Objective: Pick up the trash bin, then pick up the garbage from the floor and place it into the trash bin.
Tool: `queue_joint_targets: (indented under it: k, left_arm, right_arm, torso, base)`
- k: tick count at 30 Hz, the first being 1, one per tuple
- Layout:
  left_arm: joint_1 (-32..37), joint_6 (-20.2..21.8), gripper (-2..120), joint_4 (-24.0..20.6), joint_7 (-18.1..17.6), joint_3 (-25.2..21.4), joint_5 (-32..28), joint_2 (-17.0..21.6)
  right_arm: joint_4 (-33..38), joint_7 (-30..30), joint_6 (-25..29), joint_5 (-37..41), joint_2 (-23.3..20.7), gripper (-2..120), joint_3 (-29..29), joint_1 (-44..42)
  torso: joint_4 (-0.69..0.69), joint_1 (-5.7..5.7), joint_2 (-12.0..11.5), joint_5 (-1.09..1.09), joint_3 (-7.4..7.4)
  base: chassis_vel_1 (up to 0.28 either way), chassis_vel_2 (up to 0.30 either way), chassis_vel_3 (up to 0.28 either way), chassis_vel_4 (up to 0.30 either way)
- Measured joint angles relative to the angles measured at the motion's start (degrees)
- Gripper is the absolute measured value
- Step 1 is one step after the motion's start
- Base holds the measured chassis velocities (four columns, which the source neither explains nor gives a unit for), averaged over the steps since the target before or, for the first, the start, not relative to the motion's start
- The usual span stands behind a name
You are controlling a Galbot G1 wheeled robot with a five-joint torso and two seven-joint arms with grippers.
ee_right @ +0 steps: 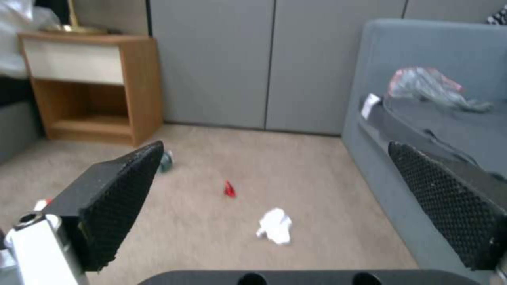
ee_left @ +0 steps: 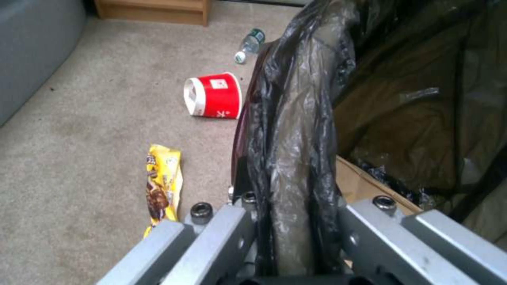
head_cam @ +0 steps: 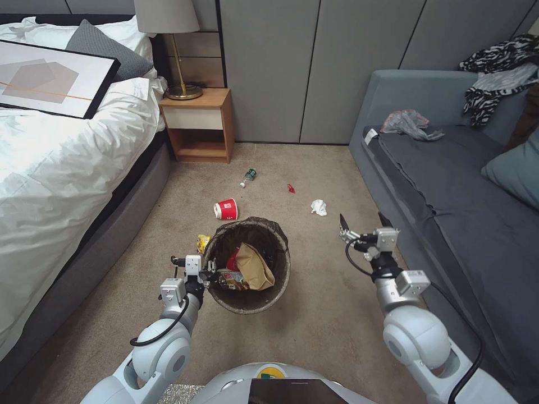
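Nearest the head camera, the left end effector [head_cam: 210,276] is clamped on the near-left rim of the trash bin [head_cam: 247,303], its fingers [ee_left: 211,237] pinching the bag liner [ee_left: 290,158] folded over that rim. Inside the bin lie a crumpled brown paper bag [head_cam: 255,266], a red cup [head_cam: 233,261] partly under it, and a snack wrapper [head_cam: 230,279] by the clamped edge. Round, with its dark brown-black liner draped over the rim and down the outside, the bin is in front of the robot over the carpet [head_cam: 314,336], between the bed [head_cam: 56,168] and the sofa [head_cam: 460,213]. Just beside the bin's far-left rim lies a yellow wrapper [head_cam: 202,242], and beyond it a red-and-white paper cup [head_cam: 225,209] on its side. Farther off are a clear bottle [head_cam: 247,177] near the nightstand [head_cam: 197,126], a tiny red scrap [head_cam: 291,188] and a white tissue wad [head_cam: 319,207]. The right end effector [head_cam: 362,220] hovers to the right of the bin near the sofa, fingers [ee_right: 116,202] apart and holding nothing.
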Motion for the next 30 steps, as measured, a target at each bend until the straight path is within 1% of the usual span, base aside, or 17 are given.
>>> queue_joint_targets:
  k: [2,4,9,11,18,24,30]
  left_arm:
    - [0.04,0.0,2,-0.01,-0.01,0.0,0.0,0.0]
    - [0.23,-0.03,2,-0.18,-0.02,-0.03,-0.01,0.01]
    - [0.42,-0.09,2,-0.28,-0.03,-0.15,0.04,0.07]
    - [0.6,-0.18,2,-0.3,-0.04,-0.24,0.13,0.05]
    - [0.88,-0.31,2,-0.4,-0.03,-0.13,0.57,-0.18]
    - [0.89,-0.34,2,-0.43,-0.01,-0.03,0.67,-0.26]
    - [0.85,-0.37,2,-0.43,0.01,0.01,0.74,-0.37]
  right_arm:
    - [-0.38,-0.01,0.54,-0.95,0.53,100,0.0,-0.67]
    - [-1.59,-0.37,2.32,-3.88,2.03,100,-0.07,-2.73]
    - [-2.42,-0.98,3.82,-6.06,3.39,100,-0.38,-4.8]
    - [-3.34,-1.25,5.17,-7.92,5.04,100,-0.89,-6.32]
    - [-4.11,-1.53,6.38,-9.43,7.61,100,-1.38,-6.97]
    - [-4.12,-1.49,6.46,-9.67,8.41,100,-1.58,-6.99]
    - [-3.9,-1.32,6.37,-9.41,8.24,100,-1.43,-6.42]
  torso:
    - [0.0,0.0,0.0,-0.01,0.0]
    - [0.01,0.0,0.0,0.0,0.0]
    - [0.0,0.0,0.0,0.0,0.0]
    - [-0.01,0.0,0.0,0.0,0.0]
    - [0.0,0.0,0.0,-0.01,0.0]
    - [0.0,0.0,0.0,-0.01,0.0]
    - [0.01,0.0,0.0,0.0,0.0]
  base:
    - [0.0,0.0,0.0,0.0]
    - [0.0,0.0,0.0,0.0]
    - [0.0,0.0,0.0,0.0]
    - [0.0,0.0,0.0,0.0]
    - [0.0,0.0,0.0,0.0]
    - [-0.028,0.022,0.024,-0.028]
    - [-0.138,0.13,0.142,-0.126]
